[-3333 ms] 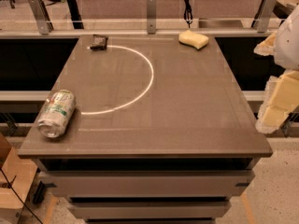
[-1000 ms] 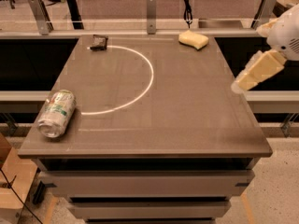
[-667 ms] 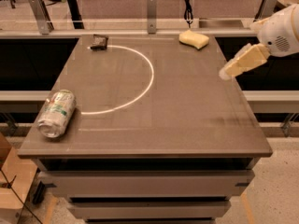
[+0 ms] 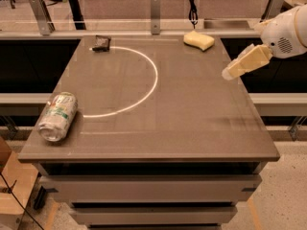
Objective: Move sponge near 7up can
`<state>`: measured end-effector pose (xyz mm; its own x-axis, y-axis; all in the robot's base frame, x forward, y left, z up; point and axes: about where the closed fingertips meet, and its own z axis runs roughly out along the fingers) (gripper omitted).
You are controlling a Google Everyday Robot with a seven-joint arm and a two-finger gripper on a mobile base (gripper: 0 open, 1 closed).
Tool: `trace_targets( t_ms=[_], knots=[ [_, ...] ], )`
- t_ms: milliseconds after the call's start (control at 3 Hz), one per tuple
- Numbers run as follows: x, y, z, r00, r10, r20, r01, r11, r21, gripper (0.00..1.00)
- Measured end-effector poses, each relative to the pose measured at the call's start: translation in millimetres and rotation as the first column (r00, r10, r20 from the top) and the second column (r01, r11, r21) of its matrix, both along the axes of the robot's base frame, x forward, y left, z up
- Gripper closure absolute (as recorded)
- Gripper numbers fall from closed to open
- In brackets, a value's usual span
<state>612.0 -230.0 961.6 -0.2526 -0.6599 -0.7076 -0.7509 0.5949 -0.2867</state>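
Note:
The pale yellow sponge (image 4: 199,40) lies flat at the far right corner of the brown table (image 4: 192,123). The silver-white 7up can (image 4: 58,116) with green marks lies on its side at the table's near left edge. My gripper (image 4: 229,73), with cream-yellow fingers on a white arm, hovers above the table's right edge, pointing left and down. It is to the right of the sponge and nearer to me, apart from it, and holds nothing.
A small black foil packet (image 4: 101,42) lies at the far left corner. A white arc (image 4: 148,87) is marked on the tabletop. A rail with metal posts (image 4: 155,6) runs behind the table. A wooden object (image 4: 12,186) stands on the floor at left.
My gripper has moved left and farther back, toward the sponge. The sponge, can and packet have not moved.

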Motion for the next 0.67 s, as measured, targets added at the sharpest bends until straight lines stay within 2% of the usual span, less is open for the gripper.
trace_targets(
  t_ms=[333,667],
  knots=[
    [17.1,5.8,-3.7,0.9994,-0.005,0.033,0.003,0.997,0.072,0.0],
    [44.4,14.7,-11.8,0.9977,-0.017,0.066,0.006,0.987,0.158,0.0]
  ],
)
